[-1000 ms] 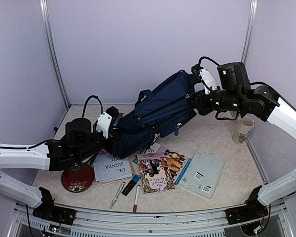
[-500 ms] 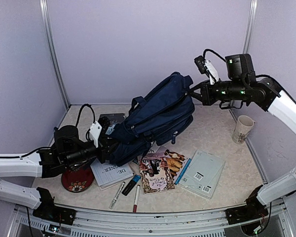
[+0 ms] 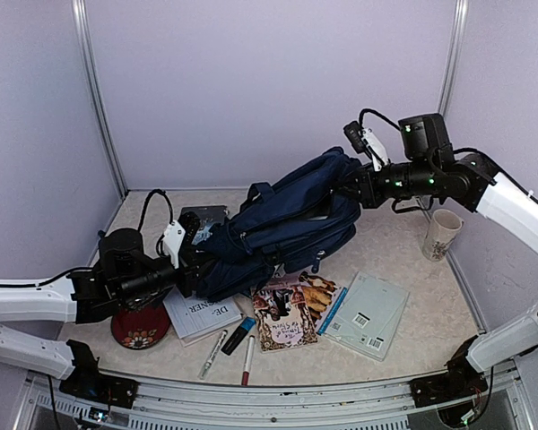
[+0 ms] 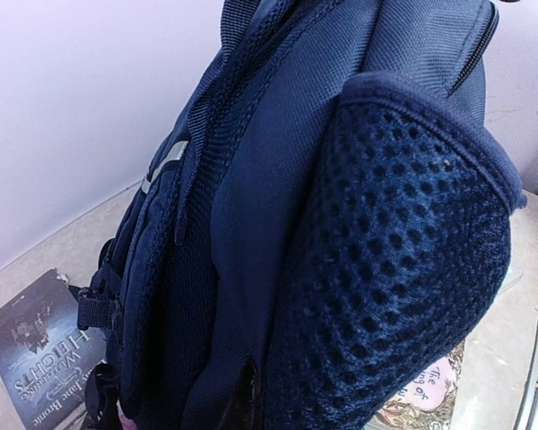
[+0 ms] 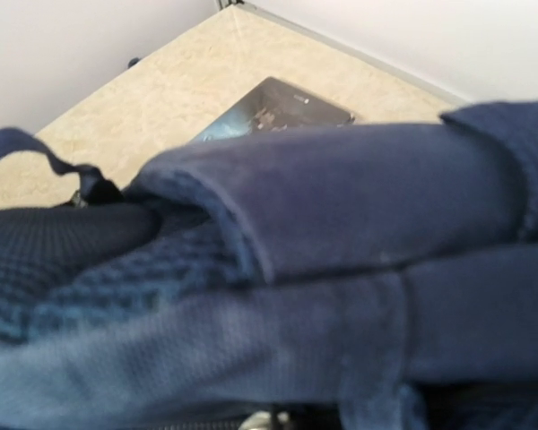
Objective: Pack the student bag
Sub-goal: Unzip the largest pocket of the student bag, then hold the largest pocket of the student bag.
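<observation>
The student bag [image 3: 282,224], a navy-blue backpack, hangs slanted between my two arms, its right end higher. My left gripper [image 3: 197,262] is shut on its lower left end, where mesh fabric [image 4: 403,269] fills the left wrist view and hides the fingers. My right gripper [image 3: 350,184] is shut on the bag's upper right end. There the right wrist view shows blurred padded straps [image 5: 341,206]. The bag's opening shows as a gap near my right gripper.
On the table below lie a white book [image 3: 202,313], a colourful book [image 3: 285,312], a pale teal book [image 3: 368,313], three markers [image 3: 238,336] and a red dish [image 3: 139,327]. A dark book [image 3: 202,215] lies behind the bag. A mug [image 3: 441,235] stands at the right.
The right gripper closed on the bag's raised right end. The left arm drew back to the left with its end, then held still.
</observation>
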Robot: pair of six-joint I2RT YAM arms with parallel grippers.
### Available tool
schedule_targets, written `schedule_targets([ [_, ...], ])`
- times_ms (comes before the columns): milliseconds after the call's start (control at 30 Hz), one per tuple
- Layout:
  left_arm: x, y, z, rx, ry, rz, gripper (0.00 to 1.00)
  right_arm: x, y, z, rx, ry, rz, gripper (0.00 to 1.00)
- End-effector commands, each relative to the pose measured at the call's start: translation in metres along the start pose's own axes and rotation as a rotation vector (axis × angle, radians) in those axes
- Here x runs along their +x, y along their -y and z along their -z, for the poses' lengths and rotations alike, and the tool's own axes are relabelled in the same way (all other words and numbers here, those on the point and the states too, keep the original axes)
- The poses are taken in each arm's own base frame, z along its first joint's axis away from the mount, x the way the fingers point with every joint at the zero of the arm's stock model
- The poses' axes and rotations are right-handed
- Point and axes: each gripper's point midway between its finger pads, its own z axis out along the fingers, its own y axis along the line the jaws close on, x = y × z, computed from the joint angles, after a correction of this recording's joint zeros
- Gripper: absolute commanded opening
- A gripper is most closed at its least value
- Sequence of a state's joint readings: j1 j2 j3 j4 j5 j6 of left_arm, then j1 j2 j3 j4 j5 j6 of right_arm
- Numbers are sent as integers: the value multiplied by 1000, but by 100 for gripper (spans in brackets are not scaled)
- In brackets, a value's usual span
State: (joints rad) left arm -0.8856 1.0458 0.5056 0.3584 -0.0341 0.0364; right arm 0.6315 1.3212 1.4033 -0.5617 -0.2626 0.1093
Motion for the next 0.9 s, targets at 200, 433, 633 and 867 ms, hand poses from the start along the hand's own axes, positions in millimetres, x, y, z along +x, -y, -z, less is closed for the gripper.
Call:
schedule_targets([
  [200,-78,-22,19,-90,282,68,0,20,-12,12,-85,-28,2,2],
  [433,-81,-25,20,-105,277,48,0,33,-13,9,-94,-44,13,11],
  [633,-85,-29,22,-122,286,38,0,43,-9,10,-71,-61,29,19],
  [867,-85,-32,24,-131,288,45,0,49,3,10,-2,-78,23,0],
])
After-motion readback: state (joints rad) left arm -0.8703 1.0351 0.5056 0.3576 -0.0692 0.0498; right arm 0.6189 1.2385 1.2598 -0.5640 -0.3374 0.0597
